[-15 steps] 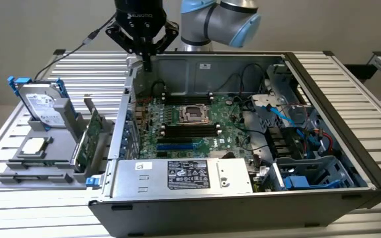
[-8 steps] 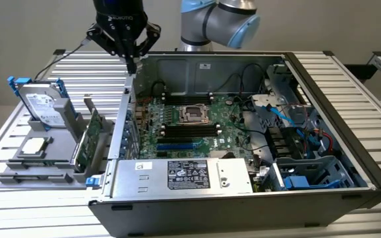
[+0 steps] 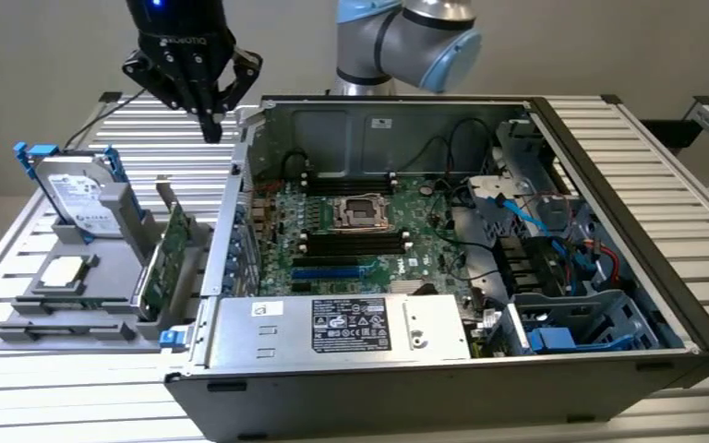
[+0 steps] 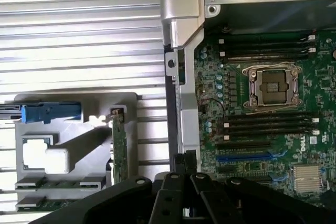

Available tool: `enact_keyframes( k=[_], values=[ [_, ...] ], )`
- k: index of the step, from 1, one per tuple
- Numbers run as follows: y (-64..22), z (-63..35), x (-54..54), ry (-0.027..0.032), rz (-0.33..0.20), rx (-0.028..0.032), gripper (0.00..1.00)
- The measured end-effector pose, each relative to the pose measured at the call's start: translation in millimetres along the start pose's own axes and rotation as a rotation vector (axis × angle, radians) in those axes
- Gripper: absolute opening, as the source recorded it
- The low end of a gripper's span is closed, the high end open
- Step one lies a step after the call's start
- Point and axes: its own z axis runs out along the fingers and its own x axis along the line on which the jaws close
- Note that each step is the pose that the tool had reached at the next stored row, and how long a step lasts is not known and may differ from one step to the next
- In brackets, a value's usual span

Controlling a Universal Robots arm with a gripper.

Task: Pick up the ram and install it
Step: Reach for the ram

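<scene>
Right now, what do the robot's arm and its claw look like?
The arm is made of round silvery-grey joints with light blue caps. The gripper is black, with white lettering on its body and jointed black fingers that narrow to tips. A blue light glows on the wrist just above it.
</scene>
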Motion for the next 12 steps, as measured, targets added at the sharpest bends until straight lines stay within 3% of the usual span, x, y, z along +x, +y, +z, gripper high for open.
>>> enact_keyframes(
  k=[5,12],
  values=[
    [-6.7,2.7,22.5,0.0003,0.000,0.0000,0.11],
    [-23.1,4.6,52.7,0.0003,0.000,0.0001,0.11]
  ],
)
